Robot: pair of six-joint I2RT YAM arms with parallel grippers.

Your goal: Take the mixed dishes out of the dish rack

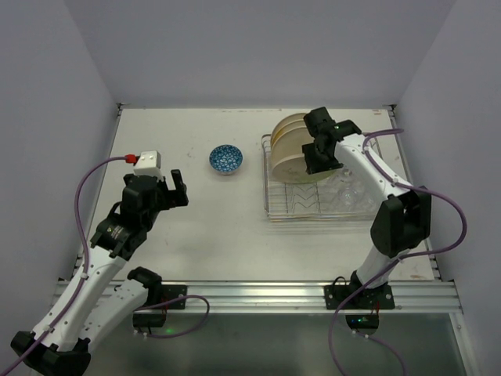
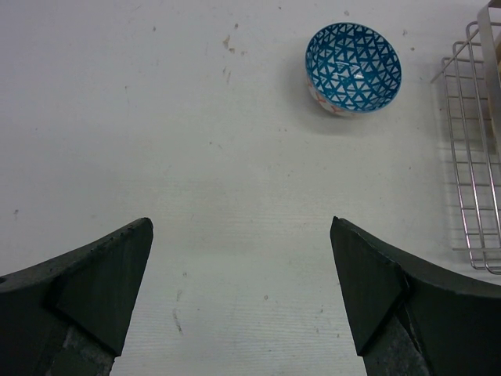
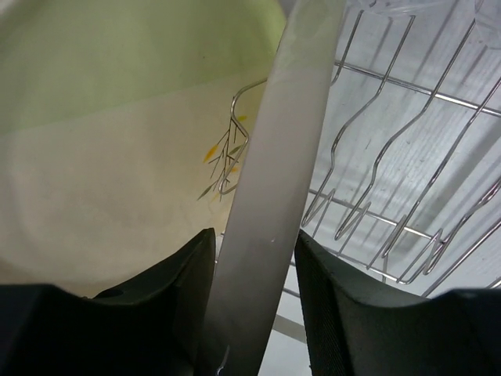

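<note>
Left gripper [image 1: 171, 188]: fingers spread wide, nothing between them, over the table [image 1: 211, 235].
Blue-patterned bowl [image 1: 225, 159]: upright on the table, at its 2 o'clock.
Dish rack [image 1: 313, 213]: at the bowl's 3 o'clock; holds upright cream plates [image 1: 286, 145], with clear tumblers [image 1: 348, 192] at 4 o'clock inside.
Right gripper [image 3: 254, 235]: closing on the rim of one plate [image 3: 290, 117].

Left arm [image 1: 88, 301] and right arm [image 1: 373, 168] have white links, black joints, purple cables [image 1: 81, 200].
</note>
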